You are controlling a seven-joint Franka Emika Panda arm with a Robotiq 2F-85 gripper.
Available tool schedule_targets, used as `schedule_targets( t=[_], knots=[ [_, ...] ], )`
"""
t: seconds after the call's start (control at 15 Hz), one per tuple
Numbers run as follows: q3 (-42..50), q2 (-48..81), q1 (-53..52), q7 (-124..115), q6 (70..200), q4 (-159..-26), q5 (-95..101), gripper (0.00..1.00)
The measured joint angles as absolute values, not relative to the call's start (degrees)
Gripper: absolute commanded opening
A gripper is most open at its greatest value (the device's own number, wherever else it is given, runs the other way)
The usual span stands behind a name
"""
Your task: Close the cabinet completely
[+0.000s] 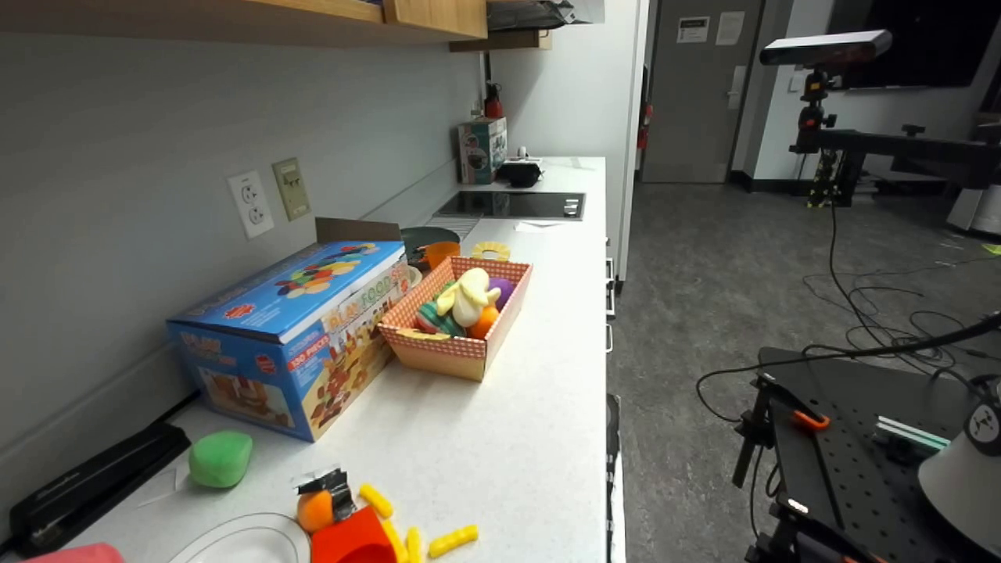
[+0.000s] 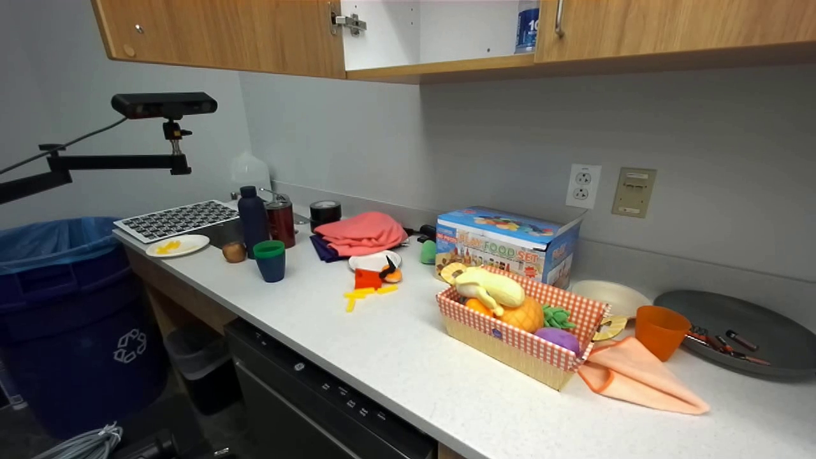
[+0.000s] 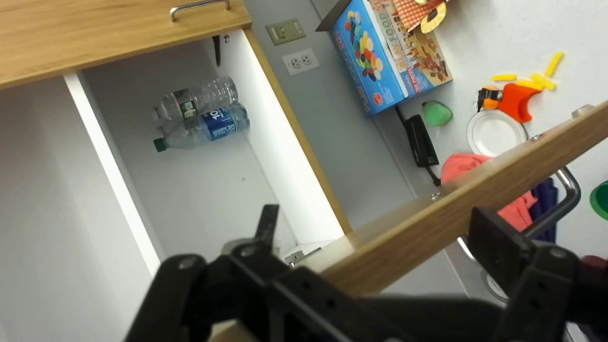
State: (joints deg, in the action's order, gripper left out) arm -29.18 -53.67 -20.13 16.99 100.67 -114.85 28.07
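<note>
The wooden cabinet (image 2: 452, 29) hangs on the wall above the counter, its white inside exposed. Its open door (image 2: 229, 32) is swung wide out on its hinge in an exterior view. In the wrist view the same door (image 3: 441, 209) runs diagonally, edge-on, with a metal handle (image 3: 555, 204) on its outer face. My gripper (image 3: 375, 237) is open. One finger is on the inner side of the door and the other on the outer side, near the handle. I cannot tell whether either touches it. The gripper is out of both exterior views.
A neighbouring door (image 3: 118, 28) covers part of the cabinet. Plastic bottles (image 3: 218, 123) lie inside. Below, the counter (image 2: 395, 338) holds a play food box (image 2: 503, 242), a food basket (image 2: 516, 338), cups and cloths. A camera arm (image 2: 121, 162) stands at the left.
</note>
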Motion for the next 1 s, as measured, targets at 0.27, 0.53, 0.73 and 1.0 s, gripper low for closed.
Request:
schedule_targets(
  t=[0.27, 0.53, 0.73, 1.0],
  knots=[
    [-29.4, -53.8, -20.1, 19.5, 99.2, -114.8, 31.5, 1.0],
    [-28.4, -54.2, -20.0, 23.9, 94.2, -115.6, 40.9, 1.0],
    [-27.1, -54.4, -20.0, 25.2, 89.5, -116.4, 47.4, 1.0],
    [-28.3, -53.4, -20.2, 27.4, 78.8, -114.6, 48.0, 1.0]
  ],
)
